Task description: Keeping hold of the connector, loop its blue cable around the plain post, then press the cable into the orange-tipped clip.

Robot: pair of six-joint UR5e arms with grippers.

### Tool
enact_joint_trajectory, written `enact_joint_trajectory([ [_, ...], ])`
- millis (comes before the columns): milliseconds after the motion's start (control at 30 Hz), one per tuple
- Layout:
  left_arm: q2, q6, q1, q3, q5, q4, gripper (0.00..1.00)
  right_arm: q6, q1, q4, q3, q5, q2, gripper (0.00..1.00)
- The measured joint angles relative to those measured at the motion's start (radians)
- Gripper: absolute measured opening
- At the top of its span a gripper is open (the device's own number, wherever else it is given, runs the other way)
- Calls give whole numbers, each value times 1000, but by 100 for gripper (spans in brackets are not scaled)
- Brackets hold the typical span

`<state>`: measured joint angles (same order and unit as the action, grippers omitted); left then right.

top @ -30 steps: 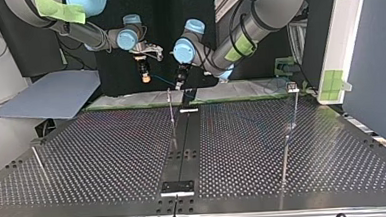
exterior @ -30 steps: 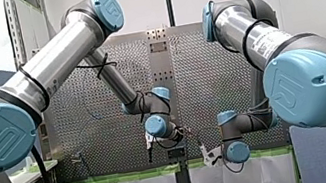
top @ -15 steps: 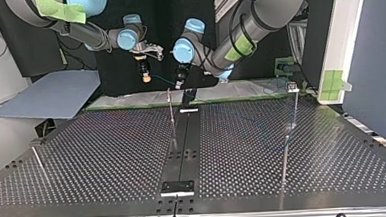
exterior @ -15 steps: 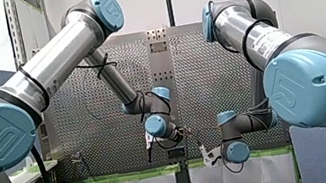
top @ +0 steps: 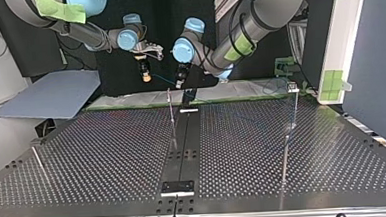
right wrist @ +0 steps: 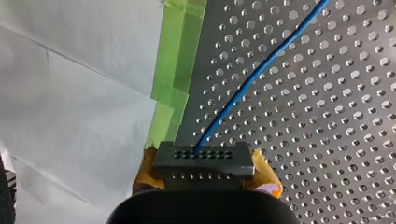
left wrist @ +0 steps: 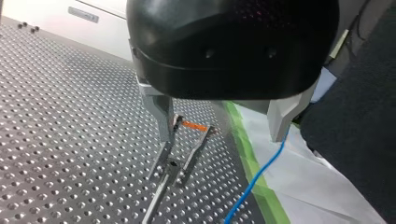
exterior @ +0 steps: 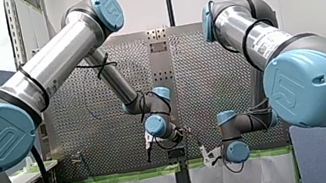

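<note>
The connector [right wrist: 204,161] is a dark block held crosswise in my right fingers [right wrist: 204,173]. The yellow pads [right wrist: 267,176] press on its two ends, so the fingers are closed only as far as its width allows. The blue cable [right wrist: 254,77] leaves the connector's face ahead of those fingers and runs away from them in a nearly straight line over the perforated desk [right wrist: 336,121]. To one side of the fingers a strip of green tape [right wrist: 180,60] lines the desk's edge, with white paper [right wrist: 70,93] beyond it.

My left fingers [left wrist: 222,138] are bare metal, spread wide apart and gripping nothing. Ahead of them, nearer one finger than the other, the orange-tipped clip [left wrist: 194,126] stands on the desk with its two thin metal prongs leaning apart. The cable appears at the tip of the other finger and drops from there toward the green tape. I cannot tell whether it touches that finger. It lies well to the side of the clip, not in it.

From across the desk, both sets of fingers hang close beside each other above the taped edge. The cable shows as a thin line running between them.
</note>
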<state>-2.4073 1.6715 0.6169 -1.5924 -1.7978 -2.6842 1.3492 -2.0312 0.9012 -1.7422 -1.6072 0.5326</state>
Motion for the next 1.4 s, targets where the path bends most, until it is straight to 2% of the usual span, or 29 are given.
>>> enact_joint_trajectory([
  [333, 0, -91, 5, -6, -94, -44, 100, -1, -8, -15, 0, -18, 0, 0],
  [567, -1, -92, -2, -7, -142, -52, 100, -8, -13, -15, 0, -20, 1, 0],
  [700, -8, -81, -14, -6, -141, -51, 100, -14, -18, -15, 0, -16, 1, 0],
  [900, -51, -84, -28, 17, -133, -53, 100, -21, -28, -13, 0, -14, 1, 0],
  [1067, -87, -85, -30, 33, -118, -26, 100, -22, -33, -9, 0, -7, 1, 0],
  [1400, -95, -90, -35, 55, -104, -15, 100, -22, -36, -4, 1, 4, 1, 0],
])
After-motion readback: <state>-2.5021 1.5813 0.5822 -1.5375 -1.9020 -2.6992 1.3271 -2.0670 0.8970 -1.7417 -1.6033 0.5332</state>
